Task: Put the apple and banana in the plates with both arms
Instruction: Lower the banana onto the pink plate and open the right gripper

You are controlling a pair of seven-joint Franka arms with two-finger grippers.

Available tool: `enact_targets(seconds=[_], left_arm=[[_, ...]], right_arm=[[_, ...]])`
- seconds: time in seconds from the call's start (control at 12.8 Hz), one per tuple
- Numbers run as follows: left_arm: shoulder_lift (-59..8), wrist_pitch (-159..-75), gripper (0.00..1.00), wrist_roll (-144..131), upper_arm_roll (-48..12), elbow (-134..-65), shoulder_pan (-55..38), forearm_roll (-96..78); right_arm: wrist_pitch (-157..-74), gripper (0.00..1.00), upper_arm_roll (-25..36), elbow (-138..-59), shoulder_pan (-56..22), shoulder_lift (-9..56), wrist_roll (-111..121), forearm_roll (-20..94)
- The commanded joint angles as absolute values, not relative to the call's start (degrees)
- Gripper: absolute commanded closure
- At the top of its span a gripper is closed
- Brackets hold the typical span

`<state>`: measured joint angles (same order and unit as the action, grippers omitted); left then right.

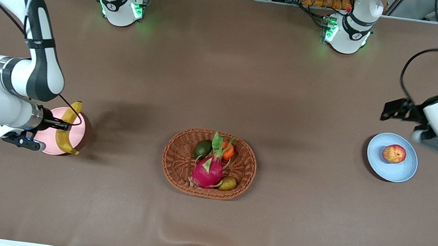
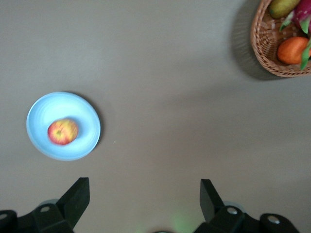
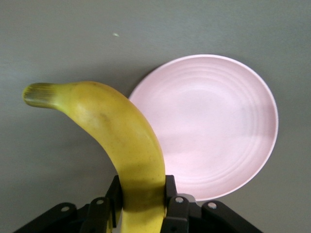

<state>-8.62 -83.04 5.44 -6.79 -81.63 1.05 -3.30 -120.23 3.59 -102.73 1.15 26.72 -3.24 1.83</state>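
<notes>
Banana: pinched by right gripper, lower left of frame, above pink plate.
Basket: lower centre, holding fruit.
Apple: on blue plate, right edge.
Left gripper: spread, empty, over table above blue plate.

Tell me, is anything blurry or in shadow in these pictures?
Front view: the oval brown wicker basket casts a soft shadow on the brown tabletop. Left wrist view: the small red and yellow apple looks slightly smeared. Right wrist view: the long yellow banana is sharp, shading the pale pink plate.
</notes>
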Motion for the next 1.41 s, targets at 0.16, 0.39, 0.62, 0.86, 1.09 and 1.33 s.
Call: enact_targets(seconds=[0.16,0.39,0.62,0.86,1.09,1.33], left_arm=[[3.75,-79.89,0.00,4.48,0.00,-89.02,-0.44,-2.81],[7.73,-80.07,0.00,4.57,1.05,-92.19,-0.35,-2.55],[5.11,-84.80,0.00,4.05,1.32,-90.80,-0.61,-0.79],[4.22,-85.34,0.00,-0.67,0.53,-90.53,-0.70,-1.41],[3.96,-86.04,0.00,-3.51,0.09,-89.82,-0.70,-1.76],[2.64,-88.58,0.00,-2.82,0.00,-90.26,-0.70,-2.99]], right_arm=[[-128.85,1.00,2.46,-110.21,6.84,24.26,5.25,0.35],[-130.07,0.95,2.46,-110.30,8.08,25.57,5.80,0.35],[-129.56,0.00,2.29,-110.13,8.00,25.84,5.36,0.53],[-123.95,0.00,2.11,-108.64,5.72,23.65,4.92,0.61],[-118.67,0.00,2.11,-106.00,3.35,21.10,4.49,0.70],[-116.99,0.00,2.11,-106.08,1.76,17.50,3.60,0.70]])
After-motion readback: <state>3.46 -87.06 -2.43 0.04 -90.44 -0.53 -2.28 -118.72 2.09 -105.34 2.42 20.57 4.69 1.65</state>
